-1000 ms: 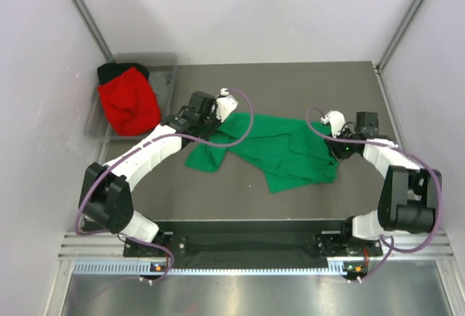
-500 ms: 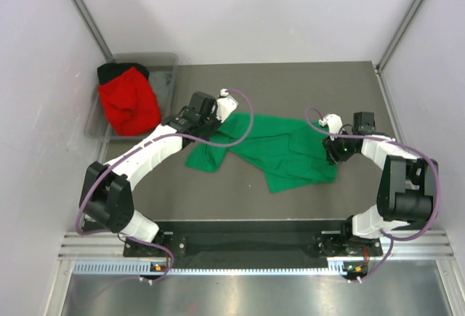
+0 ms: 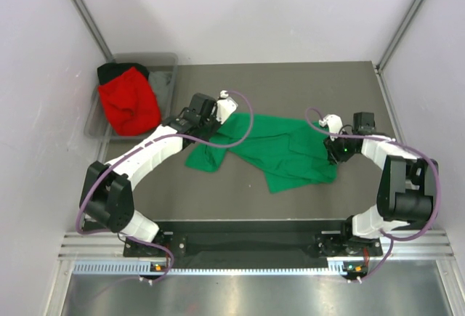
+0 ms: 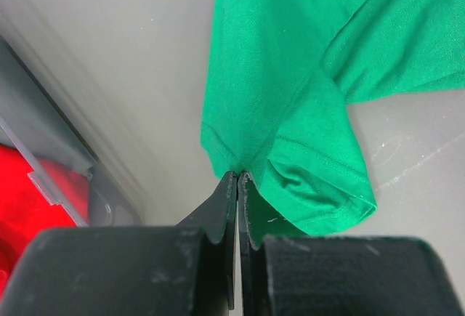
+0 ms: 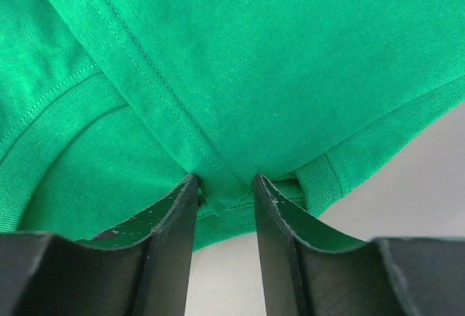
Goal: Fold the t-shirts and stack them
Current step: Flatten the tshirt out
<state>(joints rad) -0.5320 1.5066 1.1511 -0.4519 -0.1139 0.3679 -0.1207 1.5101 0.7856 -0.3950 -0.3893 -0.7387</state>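
- The green shirt (image 3: 283,149) lies loosely spread and rumpled in the middle of the worktop (image 3: 290,83), one part trailing toward the near left. It is not yet folded.
- The left fingers (image 3: 224,116) sit at the shirt's far-left corner, close to the bin (image 3: 166,62). In the left wrist view they are pressed together on a thin pinch of green cloth beside a hemmed edge that looks like a sleeve.
- The right fingers (image 3: 336,149) are at the shirt's right edge. The right wrist view shows a raised ridge of cloth between them near a ribbed band. They stand a little apart and are closing on that thicker fold, with creases running in toward them.
- Once the right fingers grip too, holding two well-separated points probably lets the arms pull the cloth taut and flat before any fold is made.
- The red shirt (image 3: 129,102) is heaped in the bin and hangs over its near rim, with the black shirt (image 3: 111,71) tucked behind it. Both appear to be waiting their turn.
- My judgement: the task is at an early stage, still flattening the first shirt.
- The risk is that a thin pinch slips out, or that only one layer is caught and the shirt twists instead of opening.
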